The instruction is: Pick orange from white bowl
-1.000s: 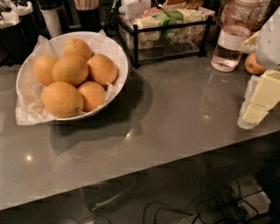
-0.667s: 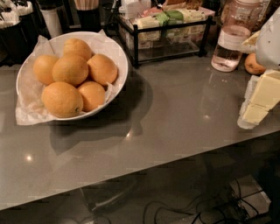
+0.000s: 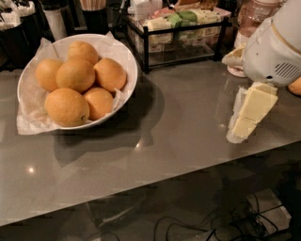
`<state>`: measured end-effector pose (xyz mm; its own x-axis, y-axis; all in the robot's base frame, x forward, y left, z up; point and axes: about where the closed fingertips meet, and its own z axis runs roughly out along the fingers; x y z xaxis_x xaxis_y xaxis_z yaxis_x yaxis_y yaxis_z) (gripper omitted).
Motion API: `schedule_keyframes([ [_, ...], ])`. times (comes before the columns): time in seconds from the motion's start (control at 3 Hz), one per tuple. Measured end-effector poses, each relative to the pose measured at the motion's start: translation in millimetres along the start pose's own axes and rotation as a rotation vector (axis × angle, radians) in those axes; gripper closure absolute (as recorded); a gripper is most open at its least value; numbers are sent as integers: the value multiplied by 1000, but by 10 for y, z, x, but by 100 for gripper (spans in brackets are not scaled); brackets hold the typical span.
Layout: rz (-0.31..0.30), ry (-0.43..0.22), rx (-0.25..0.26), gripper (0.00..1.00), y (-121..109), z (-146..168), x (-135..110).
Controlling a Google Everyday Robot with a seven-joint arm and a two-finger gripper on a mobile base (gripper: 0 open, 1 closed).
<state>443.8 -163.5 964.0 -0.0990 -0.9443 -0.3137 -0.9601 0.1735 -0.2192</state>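
The white bowl [image 3: 127, 61], lined with crumpled white paper, stands at the left of the grey counter. It holds several oranges. The largest orange [image 3: 67, 107] lies at the front of the bowl, with dimpled peel. Others lie behind it and beside it, one of them in the middle [image 3: 75, 75]. My gripper [image 3: 249, 115] hangs at the right of the view, well away from the bowl, high above the counter. Its pale yellow fingers [image 3: 256, 101] point down and left from the white wrist housing [image 3: 275, 52]. Nothing shows between them.
A black wire rack [image 3: 181, 33] with packets stands behind the counter's middle. A clear bottle [image 3: 251, 14] stands behind my wrist. Part of another orange [image 3: 296, 87] shows at the right edge. Dark containers [image 3: 54, 19] stand behind the bowl. Cables lie below the counter's front edge.
My gripper and wrist have moved left into the view and now cover more of the bottle. The bowl and the oranges have not moved.
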Motion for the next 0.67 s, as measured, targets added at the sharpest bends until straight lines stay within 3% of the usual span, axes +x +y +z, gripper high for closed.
schedule_keyframes([
  [0.33,-134,-141,-50,0,29,187,-666],
  [0.67,-232,-246,-57,0,-27,314,-1268],
])
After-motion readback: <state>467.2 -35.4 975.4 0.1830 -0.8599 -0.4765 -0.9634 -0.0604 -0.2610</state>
